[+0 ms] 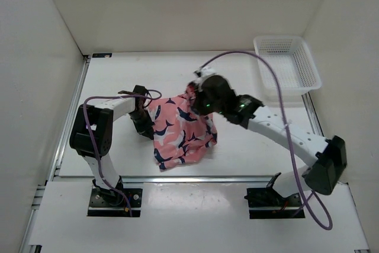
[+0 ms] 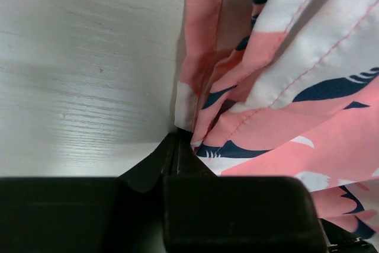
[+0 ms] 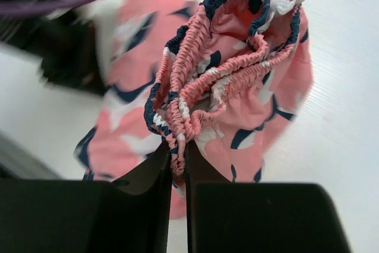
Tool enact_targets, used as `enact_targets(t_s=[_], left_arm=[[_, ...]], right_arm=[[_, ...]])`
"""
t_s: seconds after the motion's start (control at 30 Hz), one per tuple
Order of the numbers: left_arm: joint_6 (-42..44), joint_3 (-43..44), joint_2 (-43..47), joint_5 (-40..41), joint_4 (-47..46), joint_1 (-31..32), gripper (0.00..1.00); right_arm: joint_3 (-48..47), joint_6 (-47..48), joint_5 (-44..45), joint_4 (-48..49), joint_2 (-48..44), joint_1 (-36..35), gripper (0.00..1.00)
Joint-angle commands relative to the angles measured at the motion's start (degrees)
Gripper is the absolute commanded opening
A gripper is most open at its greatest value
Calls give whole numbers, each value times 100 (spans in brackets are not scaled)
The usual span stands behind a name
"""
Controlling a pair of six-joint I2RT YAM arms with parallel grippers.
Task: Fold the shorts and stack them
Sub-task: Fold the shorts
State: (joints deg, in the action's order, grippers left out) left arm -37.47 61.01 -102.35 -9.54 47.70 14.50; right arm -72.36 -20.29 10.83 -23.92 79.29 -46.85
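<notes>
— Where were the shorts?

— The shorts (image 1: 180, 128) were in the middle of the bench (image 1: 249, 146), between the two arms. They were coral-pink with navy-and-white shark shapes. Their lower part lay rumpled on the surface toward the near edge, and the far end was gathered upward.

— What had them?

— Both arms did. The right pincer (image 3: 177, 159) was clamped on the bunched elastic waistband, which stood in ruffled folds above its black fingers (image 3: 148, 176). The left pincer (image 2: 177, 146) was closed low against the bench with a stitched hem edge of the cloth caught at its tips, on the shorts' left side.

— Anything farther out?

— A white mesh basket (image 1: 287, 60) sat at the far right corner, well apart from the cloth. A purple cable (image 1: 278, 93) arched over the right arm.
</notes>
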Motion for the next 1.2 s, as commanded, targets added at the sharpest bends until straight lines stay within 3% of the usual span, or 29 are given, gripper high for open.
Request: enact_targets(t_s=[0.0, 0.1, 0.23, 0.8, 0.83, 0.87, 0.9, 0.93, 0.97, 1.0, 1.03, 1.17], left_arm=[[56, 60, -31, 84, -244, 35, 11], [3, 112, -31, 84, -244, 35, 11], [3, 113, 21, 84, -244, 35, 11], [249, -98, 821, -284, -69, -369, 11], [249, -46, 900, -337, 62, -482, 16], [319, 33, 961, -338, 151, -544, 22], [372, 86, 1040, -390, 239, -615, 37], [372, 156, 1241, -391, 326, -754, 47], [459, 313, 1356, -391, 527, -834, 57], [530, 410, 1453, -391, 625, -931, 59], [583, 533, 1620, -391, 731, -1097, 69], [776, 1262, 1849, -259, 1206, -1248, 63]], right_arm=[[-471, 1009, 568, -288, 603, -1260, 0], [-762, 1221, 938, -288, 1139, -2018, 0], [-973, 1221, 1176, -288, 1659, -2495, 0], [-1807, 842, 2204, 160, 2960, -2566, 0], [-1982, 843, 2056, 160, 3057, -2566, 3], [-2045, 913, 1881, 108, 3127, -2566, 29], [-2046, 913, 1627, 107, 3128, -2566, 51], [-1985, 965, 1380, 177, 2945, -2566, 68], [-1853, 966, 1213, 299, 2813, -2566, 75], [-1765, 966, 1141, 353, 2681, -2566, 81], [-1686, 879, 1141, 353, 2358, -2566, 81], [-975, 580, 1333, 476, 1372, -2514, 82]])
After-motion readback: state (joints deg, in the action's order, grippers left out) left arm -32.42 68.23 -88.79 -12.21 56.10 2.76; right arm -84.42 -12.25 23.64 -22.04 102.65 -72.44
